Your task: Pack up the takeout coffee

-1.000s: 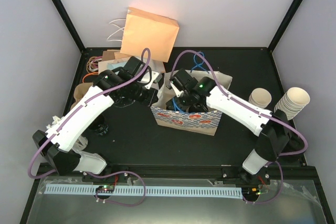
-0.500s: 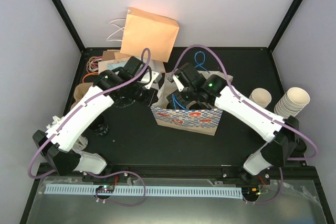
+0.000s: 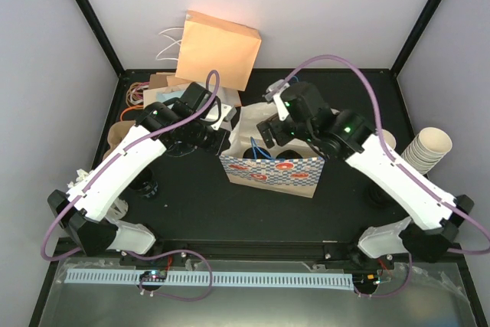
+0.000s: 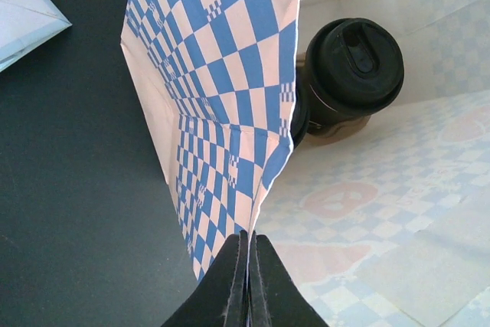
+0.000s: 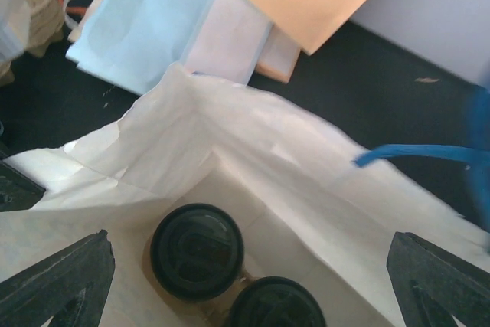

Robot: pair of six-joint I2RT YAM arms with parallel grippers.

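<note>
- Between the fingers of the left claw [image 4: 246, 239], which were pressed fully together, the top edge of the blue-checked paper bag [image 3: 276, 174] was pinched, holding its mouth open.
- Directly below the right claw [image 5: 249, 244], whose jaws stood spread wide and held nothing, the bag showed a plain white, creased paper inside.
- Down in the bag under that claw stood two takeout coffee cups [image 5: 197, 250], upright and close side by side, each capped with a round black plastic lid.
- Ahead and to the right of the left claw, one cup showed a black body, and the other was half hidden behind the bag's folded checked side wall.
- Right of the right claw, a blue cord handle [image 5: 417, 155] stuck out from the bag's rim.
- Beyond the right claw, a smooth tan paper bag [image 3: 218, 47] leaned at the back wall, with flat pale-blue bags [image 5: 130, 28] lying on the black table [image 3: 191, 204].
- Well out to the right claw's outer side, a nested stack of cream paper cups [image 3: 432, 147] stood, tapered with rolled rims.
</note>
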